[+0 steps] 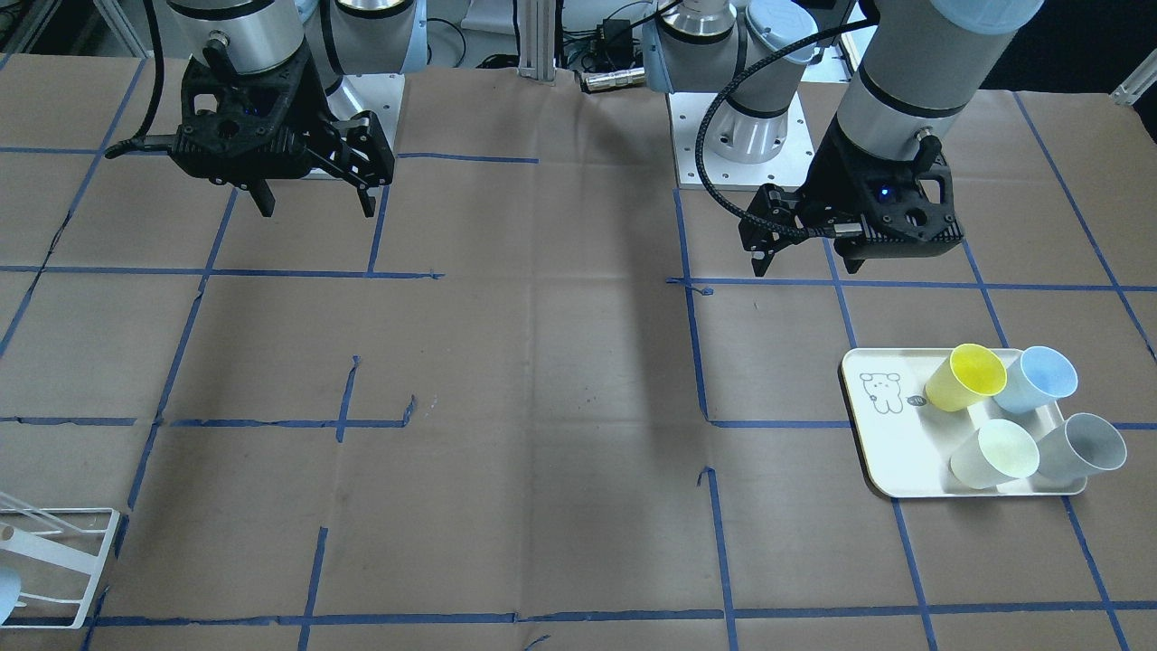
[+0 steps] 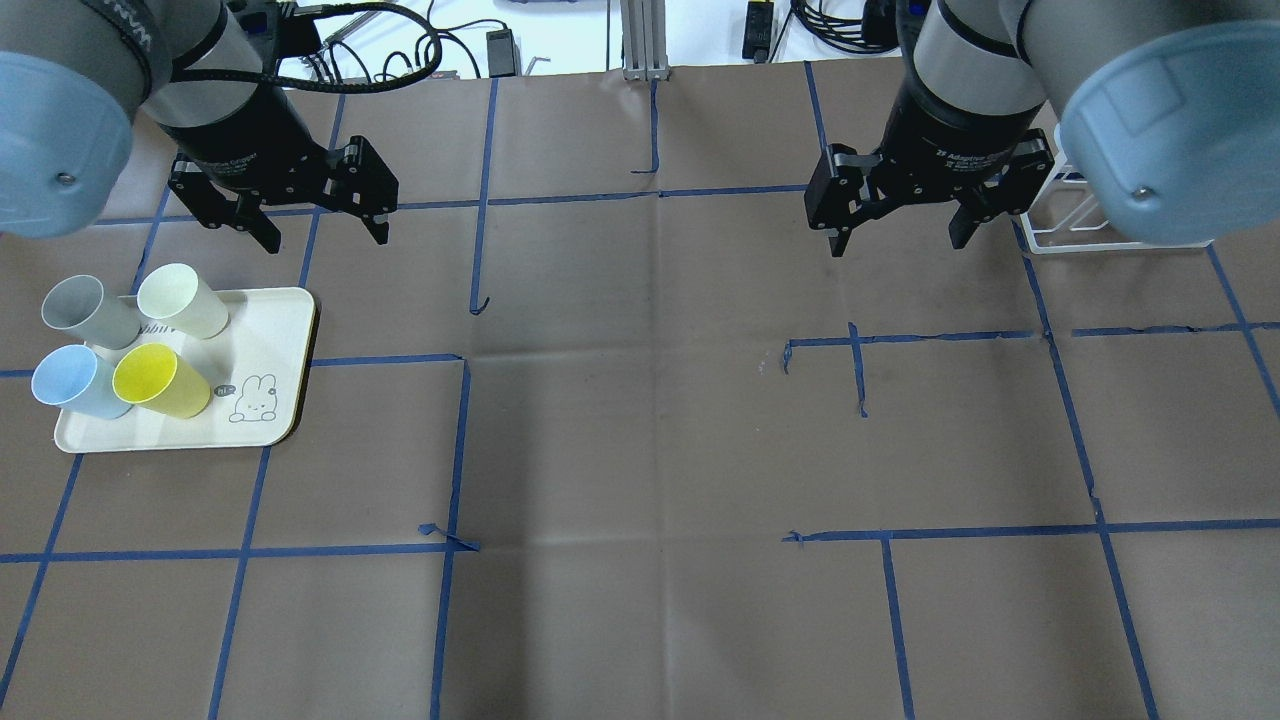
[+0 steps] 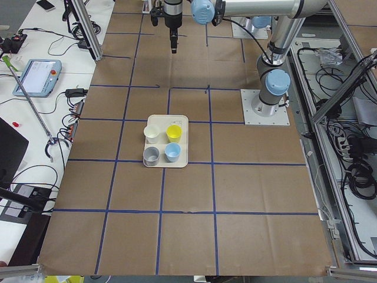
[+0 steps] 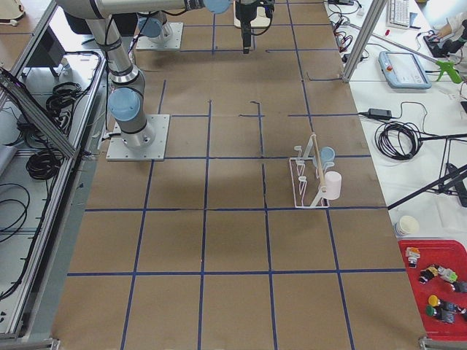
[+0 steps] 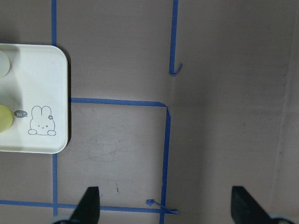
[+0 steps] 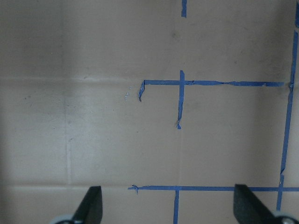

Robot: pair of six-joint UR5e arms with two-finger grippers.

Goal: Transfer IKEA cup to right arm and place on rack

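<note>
Several IKEA cups stand upright on the cream tray (image 2: 270, 340): yellow (image 2: 160, 380), blue (image 2: 70, 385), grey (image 2: 85, 312) and pale green (image 2: 180, 300). My left gripper (image 2: 326, 238) hangs open and empty above the table, beside the tray and apart from the cups. In the left wrist view part of the tray and parts of two cups show beside the open fingers (image 5: 88, 207). My right gripper (image 2: 897, 244) is open and empty too, hovering left of the white wire rack (image 2: 1075, 215). The rack (image 4: 306, 179) carries a blue cup (image 4: 327, 154) and a pale cup (image 4: 333, 184).
Brown paper with a blue tape grid covers the table. The wide middle between the two grippers holds no objects. In the front view the tray (image 1: 890, 443) sits right and the rack (image 1: 63, 565) sits at the lower left corner. Arm bases stand along the robot's side.
</note>
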